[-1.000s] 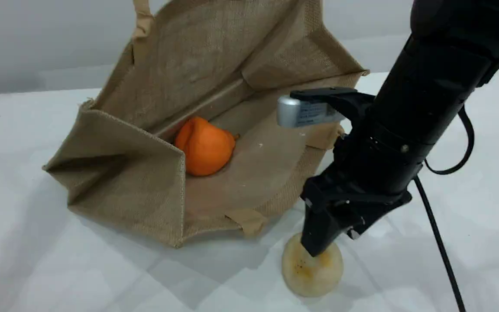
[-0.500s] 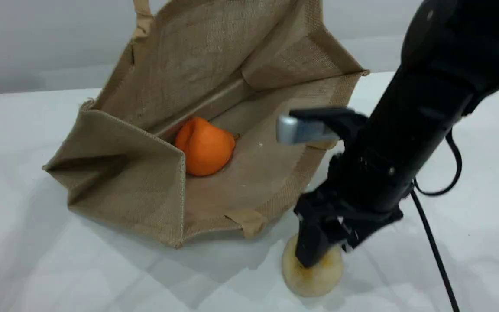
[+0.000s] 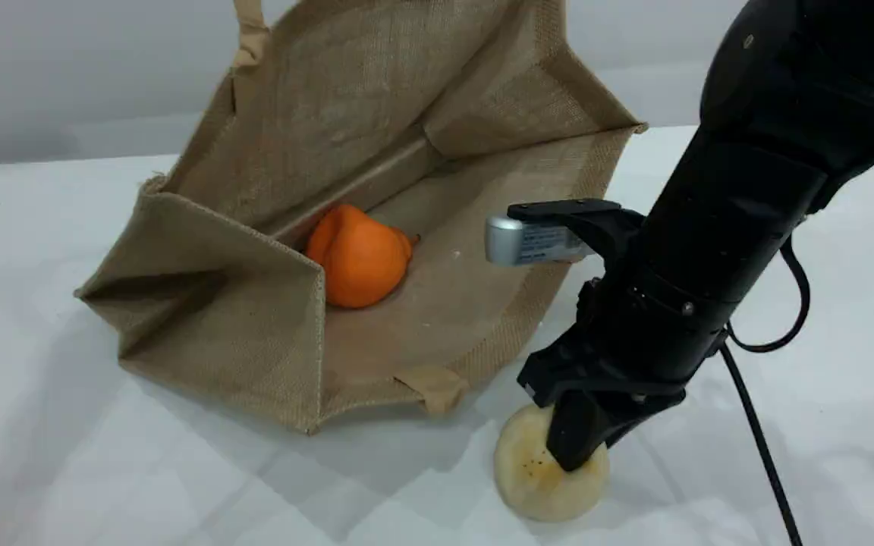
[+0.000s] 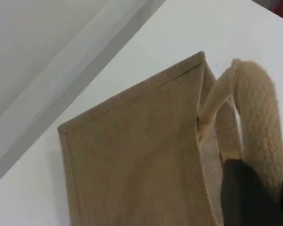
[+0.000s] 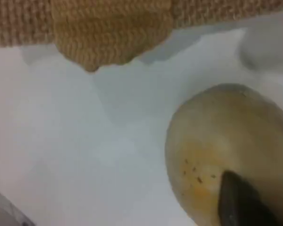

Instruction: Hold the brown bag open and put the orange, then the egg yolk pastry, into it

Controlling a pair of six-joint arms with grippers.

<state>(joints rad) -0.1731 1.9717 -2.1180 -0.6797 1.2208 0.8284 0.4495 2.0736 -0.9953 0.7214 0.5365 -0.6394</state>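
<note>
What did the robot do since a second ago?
The right gripper dropped lower, its fingertip now on the egg yolk pastry. The pastry has not left the table. The brown bag and the orange stayed put.

Coarse woven jute brown bag (image 3: 376, 98); matt orange (image 3: 357, 258); dull, speckled egg yolk pastry (image 3: 524, 476); smooth table (image 3: 65, 470).
</note>
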